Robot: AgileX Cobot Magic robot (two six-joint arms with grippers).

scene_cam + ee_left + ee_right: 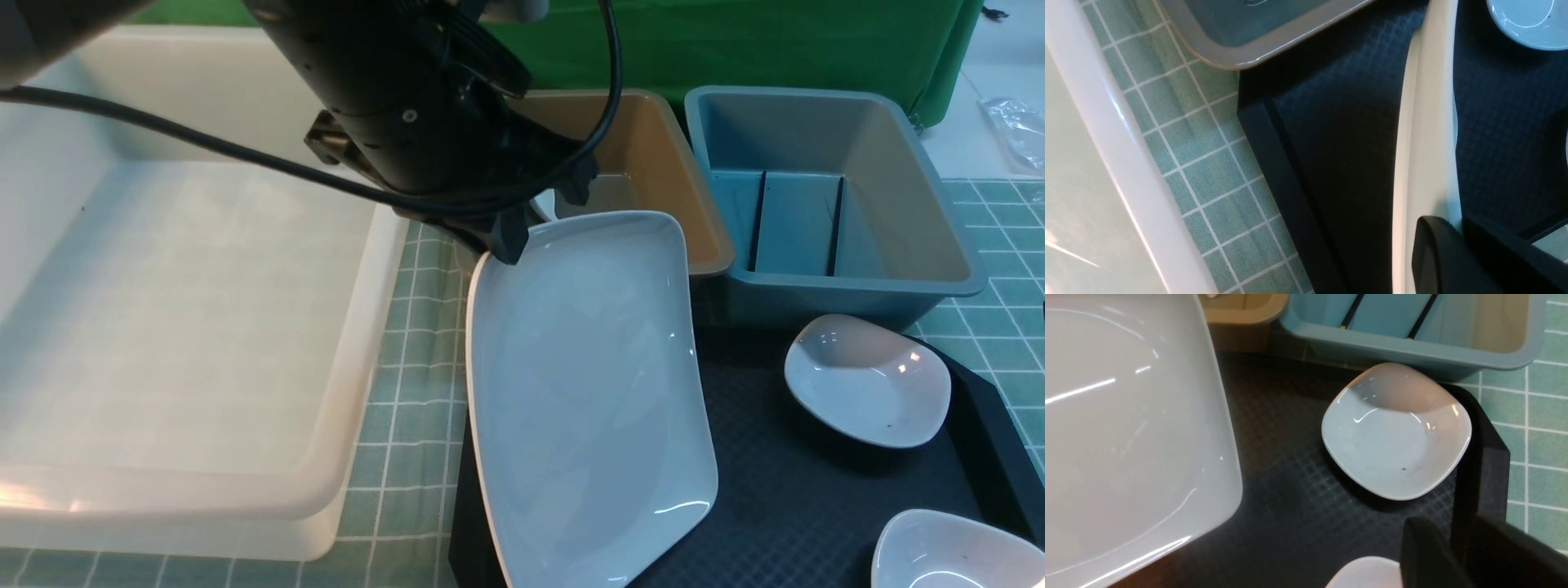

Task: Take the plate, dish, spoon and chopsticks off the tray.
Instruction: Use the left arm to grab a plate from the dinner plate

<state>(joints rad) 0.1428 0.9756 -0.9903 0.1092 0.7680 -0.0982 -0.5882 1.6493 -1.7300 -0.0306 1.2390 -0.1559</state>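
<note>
Clenched far rim of plate [588, 384] in left tool [510, 241], tilted over tray [816, 490]; warranted slow, level carry. Right tool [1457, 543] was part open and empty.

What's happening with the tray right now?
The left gripper is shut on the plate's far corner, holding it tipped up over the tray, next to the white bin. Two dishes sit on the tray's right side. The right gripper hangs above that side, holding nothing.

White bin [188, 327], brown bin [661, 163], blue bin [898, 180] sit on checked cloth [408, 408].
</note>
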